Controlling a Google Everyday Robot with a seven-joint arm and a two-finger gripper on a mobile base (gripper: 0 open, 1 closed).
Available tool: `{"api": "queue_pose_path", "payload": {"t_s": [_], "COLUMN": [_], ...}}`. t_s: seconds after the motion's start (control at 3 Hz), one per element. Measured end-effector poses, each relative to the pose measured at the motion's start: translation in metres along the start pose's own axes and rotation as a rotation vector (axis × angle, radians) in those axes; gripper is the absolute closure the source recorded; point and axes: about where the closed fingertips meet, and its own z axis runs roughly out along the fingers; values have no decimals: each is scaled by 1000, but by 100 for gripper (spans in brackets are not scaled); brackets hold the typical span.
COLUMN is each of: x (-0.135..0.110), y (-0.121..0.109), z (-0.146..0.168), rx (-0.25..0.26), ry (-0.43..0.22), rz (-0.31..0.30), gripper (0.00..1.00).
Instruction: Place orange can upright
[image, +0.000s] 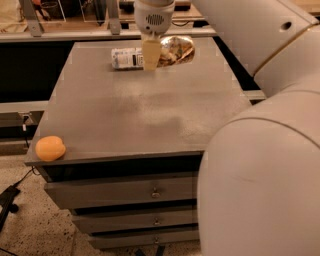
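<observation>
The orange can (176, 49), shiny copper with pale markings, lies on its side in my gripper (163, 56) above the middle of the grey cabinet top (150, 115). One pale finger (151, 54) shows to the left of the can; the other is hidden behind it. The gripper is shut on the can and hangs from the white arm that comes in from the upper right.
A clear plastic bottle with a white label (126, 57) lies on its side at the far edge, just left of the gripper. A round orange fruit (50, 148) sits at the front left corner. Drawers (155, 192) run below the top.
</observation>
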Motion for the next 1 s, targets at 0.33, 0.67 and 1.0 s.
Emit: {"api": "queue_pose_path", "payload": {"t_s": [0.33, 0.67, 1.0], "x": [-3, -16, -10], "y": [-20, -35, -34], "z": [-15, 1, -3], "rx": [66, 78, 63], "ry": [-32, -228, -512], "rz": [23, -12, -11], "gripper": [100, 100, 100]}}
